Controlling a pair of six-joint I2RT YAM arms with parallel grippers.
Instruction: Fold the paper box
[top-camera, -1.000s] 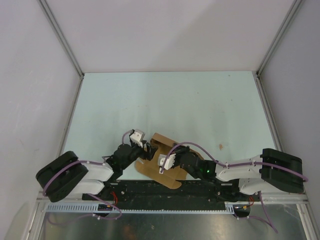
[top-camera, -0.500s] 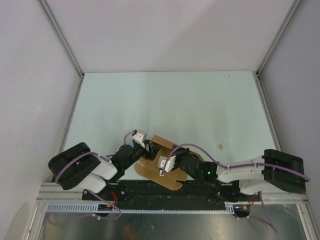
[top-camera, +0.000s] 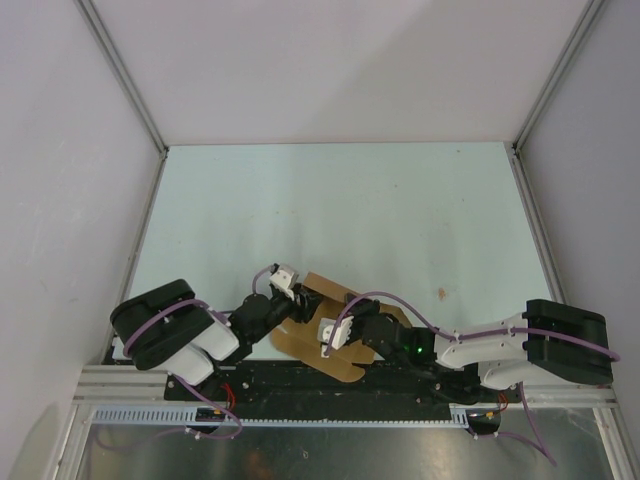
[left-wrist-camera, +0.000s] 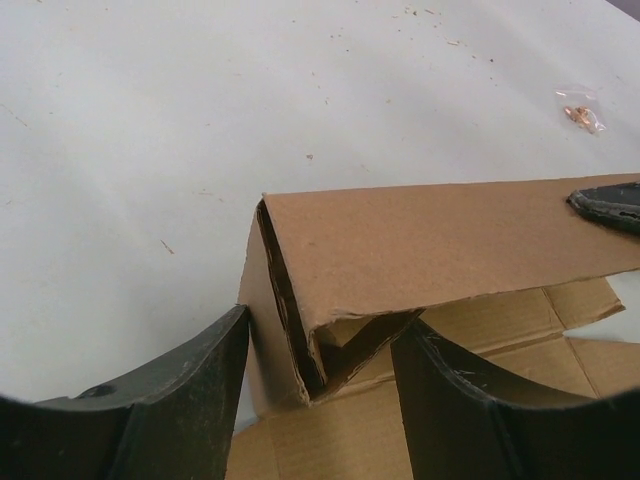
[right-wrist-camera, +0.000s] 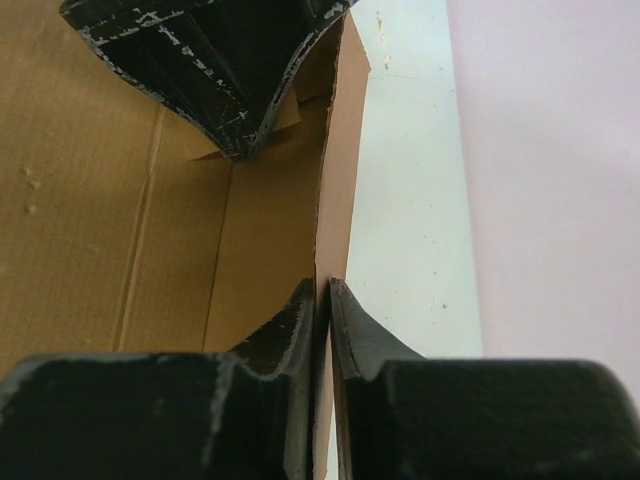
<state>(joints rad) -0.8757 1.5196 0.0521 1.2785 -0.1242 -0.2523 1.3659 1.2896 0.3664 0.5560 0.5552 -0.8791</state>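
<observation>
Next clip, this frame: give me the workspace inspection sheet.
Surface: pale table, fine specks only.
Job's things: paper box, brown, part folded, one wall upright, near the arm bases.
Clutter: small orange speck right of the box.
Grippers: left gripper open, straddling the raised corner; right gripper pinching the upright wall's edge.
Cables: purple cables loop along both arms.
Surroundings: white walls, metal frame posts.

Pale green table (top-camera: 400, 220) between plain white walls (top-camera: 340, 70), metal corner posts (top-camera: 122, 75)

Black-and-white arms (top-camera: 205, 345) — purple cables (top-camera: 378, 295)
</observation>
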